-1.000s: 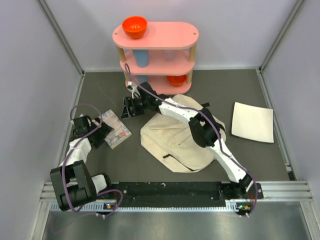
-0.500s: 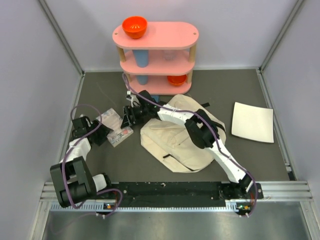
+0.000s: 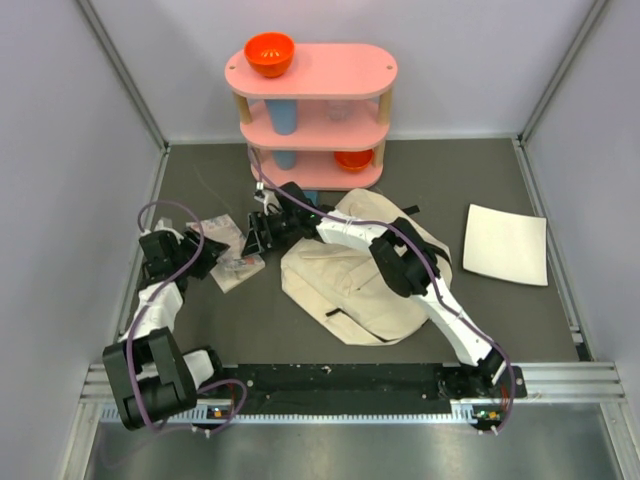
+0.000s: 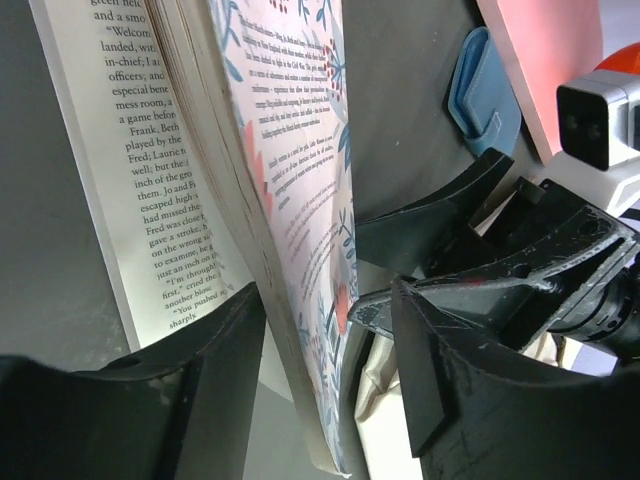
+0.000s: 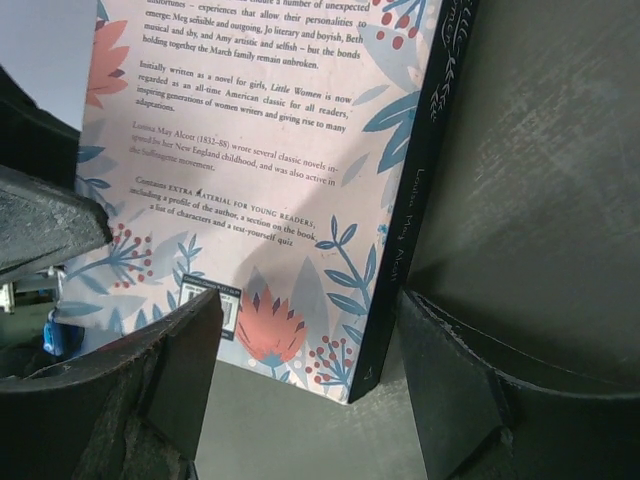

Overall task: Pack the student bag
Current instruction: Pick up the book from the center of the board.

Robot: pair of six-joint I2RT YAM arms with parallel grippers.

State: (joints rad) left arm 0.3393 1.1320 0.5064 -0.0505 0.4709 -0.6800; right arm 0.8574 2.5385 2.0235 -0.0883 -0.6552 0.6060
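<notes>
The cream student bag [image 3: 355, 275] lies flat in the middle of the table, and the right arm reaches across it. A paperback book [image 3: 228, 256] with a floral cover lies left of the bag, part open and tipped up on its edge. My left gripper [image 3: 197, 254] is open. Its fingers straddle the book's lower edge [image 4: 300, 300] with gaps on both sides, and a printed page [image 4: 130, 170] lies flat to the left. My right gripper [image 3: 258, 236] is open. Its fingers stand either side of the book's back-cover corner [image 5: 290, 250], near the dark spine [image 5: 420, 220].
A pink three-tier shelf [image 3: 312, 72] stands at the back with an orange bowl [image 3: 269, 53], a blue cup [image 3: 284, 116] and another orange bowl [image 3: 353, 159]. A flat white sheet [image 3: 505, 244] lies at the right. Grey walls enclose the table.
The book has stayed about in place and tipped up, part open. My left gripper moved farther back along it. My right gripper came slightly lower and nearer to the book's right edge.
</notes>
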